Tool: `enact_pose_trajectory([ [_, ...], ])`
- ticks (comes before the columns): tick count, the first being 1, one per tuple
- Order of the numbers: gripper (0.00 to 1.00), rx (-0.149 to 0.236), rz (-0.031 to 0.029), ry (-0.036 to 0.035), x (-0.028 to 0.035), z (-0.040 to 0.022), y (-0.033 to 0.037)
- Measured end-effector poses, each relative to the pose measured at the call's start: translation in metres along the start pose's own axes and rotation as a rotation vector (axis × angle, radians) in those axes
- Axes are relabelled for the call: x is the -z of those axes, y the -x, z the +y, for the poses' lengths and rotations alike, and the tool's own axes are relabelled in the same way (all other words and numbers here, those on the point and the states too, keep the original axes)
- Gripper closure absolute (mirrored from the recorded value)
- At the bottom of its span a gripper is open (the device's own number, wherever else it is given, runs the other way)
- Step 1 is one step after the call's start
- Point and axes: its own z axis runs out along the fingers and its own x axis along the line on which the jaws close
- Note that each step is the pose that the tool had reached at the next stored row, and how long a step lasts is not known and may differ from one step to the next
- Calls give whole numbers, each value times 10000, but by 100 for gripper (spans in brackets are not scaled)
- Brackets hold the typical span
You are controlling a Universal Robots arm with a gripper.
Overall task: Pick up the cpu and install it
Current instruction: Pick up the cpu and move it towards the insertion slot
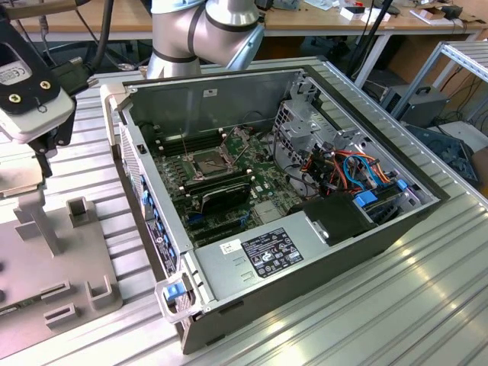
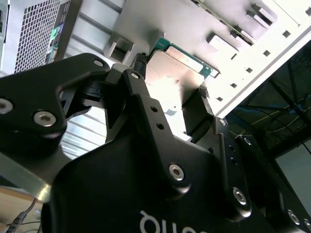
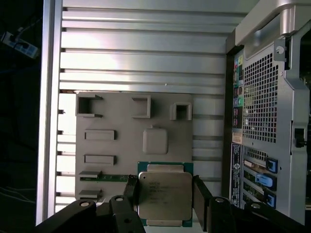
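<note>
Room: seen behind the table in the exterior view, with a wooden workbench along the back, dark cables under it and a metal rack at the exterior view's right.

Table: ribbed aluminium profiles, pale and glossy, under both the case and the plate.

Computer case: lies on its side with the panel off, taking up the middle of the exterior view. Holds a green motherboard, a dark square socket, long black memory sticks just beside the socket, a grey power supply along the near wall, and orange and blue cables.

Arm: grey and silver joint, rising behind the case's far wall.

Fixture plate: flat grey slab on the table at the exterior view's left, just beside the case. Carries raised brackets and shallow slots, clearest in the first wrist view.

Gripper: hangs over the plate, well apart from the socket. In both wrist views, black fingers pressed against two opposite edges of the chip, no wider apart than the chip itself.

Cpu: clamped between those fingers with the dull silver top toward the first wrist camera and a thin green border around it. In the second wrist view, sits over the plate. Not in the socket.
</note>
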Motion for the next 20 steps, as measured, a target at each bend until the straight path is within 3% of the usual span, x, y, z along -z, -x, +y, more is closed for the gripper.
enact_pose_trajectory([
  [4, 45, 0, 0, 0, 1, -2, 68],
  [12, 45, 1, -1, 1, 1, -3, 107],
  [20, 45, 0, 0, 1, 5, -11, 338],
])
